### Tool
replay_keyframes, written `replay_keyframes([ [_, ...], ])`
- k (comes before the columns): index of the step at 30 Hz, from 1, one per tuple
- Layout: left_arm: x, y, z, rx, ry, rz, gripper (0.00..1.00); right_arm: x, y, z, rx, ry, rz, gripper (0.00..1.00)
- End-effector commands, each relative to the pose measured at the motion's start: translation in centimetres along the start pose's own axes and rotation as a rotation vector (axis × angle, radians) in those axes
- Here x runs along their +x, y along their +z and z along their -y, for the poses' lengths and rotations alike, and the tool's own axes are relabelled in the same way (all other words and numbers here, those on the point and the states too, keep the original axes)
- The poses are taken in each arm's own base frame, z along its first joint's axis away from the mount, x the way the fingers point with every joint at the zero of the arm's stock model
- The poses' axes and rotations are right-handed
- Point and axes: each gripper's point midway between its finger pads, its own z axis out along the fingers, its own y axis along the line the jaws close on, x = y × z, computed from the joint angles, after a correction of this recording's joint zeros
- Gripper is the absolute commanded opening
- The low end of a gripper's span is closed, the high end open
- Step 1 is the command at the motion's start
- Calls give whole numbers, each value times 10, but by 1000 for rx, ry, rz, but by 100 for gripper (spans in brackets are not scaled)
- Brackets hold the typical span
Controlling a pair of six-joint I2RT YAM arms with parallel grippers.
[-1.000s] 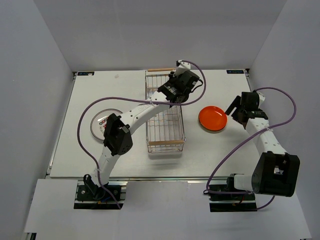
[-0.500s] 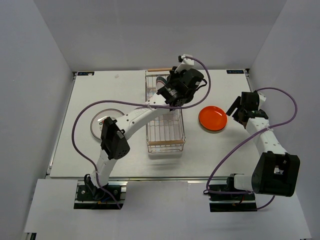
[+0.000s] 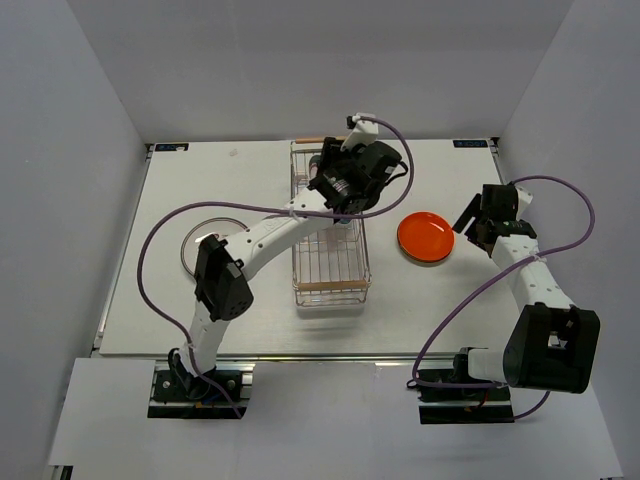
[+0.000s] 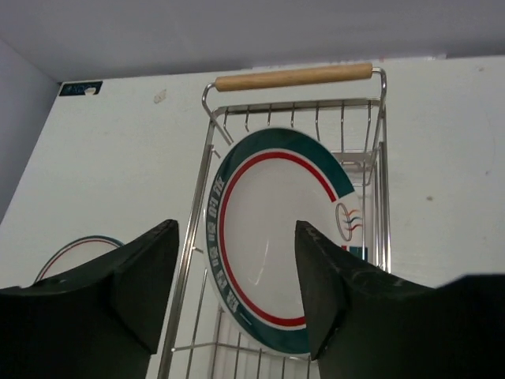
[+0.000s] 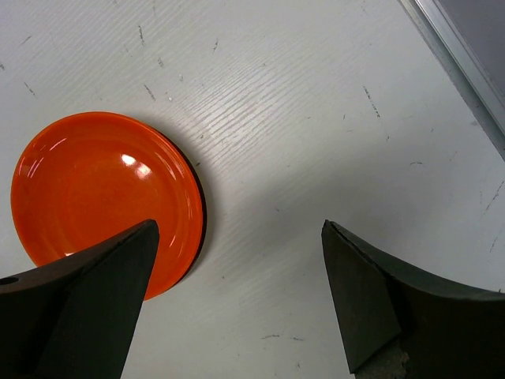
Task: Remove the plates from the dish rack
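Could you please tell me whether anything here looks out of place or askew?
Nothing stands out: the teal-rimmed plate stands on edge in the rack, and the orange plate lies flat on the table, unbroken.

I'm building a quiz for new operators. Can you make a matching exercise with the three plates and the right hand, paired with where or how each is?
1. orange plate
2. teal-rimmed plate
3. partly hidden plate
4. right hand

A. upright in the dish rack
B. open, over the table
C. flat, right of the rack
D. flat, left of the rack

Pairs: 1-C, 2-A, 3-D, 4-B
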Motion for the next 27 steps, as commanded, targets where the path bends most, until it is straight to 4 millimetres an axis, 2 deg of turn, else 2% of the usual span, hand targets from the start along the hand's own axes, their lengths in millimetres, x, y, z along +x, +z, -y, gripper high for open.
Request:
replay_keyframes([
  [1, -21, -13, -40, 34, -148, -17, 72, -17, -4, -7, -22, 12, 36, 89],
  [2, -23, -15, -42, 80, -171, -31, 75, -17, -5, -9, -27, 10, 35, 89],
  [5, -1, -1, -49, 100, -211, -100, 98, -15, -4, -10, -35, 8, 25, 89],
  [7, 11, 10, -55, 111, -241, -143, 98, -15, -4, -10, -35, 9, 26, 89],
  [9, 22, 17, -46, 171, -253, -186, 98, -14, -3, -11, -39, 8, 23, 89],
  [12, 38, 32, -45, 177, -264, -249, 98, -13, -2, -11, -39, 1, 18, 89],
  [14, 43, 44, -46, 181, -286, -271, 94, -13, -1, -10, -34, 4, 19, 89],
  [17, 52, 55, -35, 244, -310, -312, 85, -12, -1, -11, -36, 1, 14, 89],
  [21, 60, 62, -27, 291, -339, -343, 78, -11, 1, -10, -29, -5, 8, 89],
  [27, 70, 68, -27, 327, -362, -367, 53, -10, 5, -11, -25, -5, -2, 89],
])
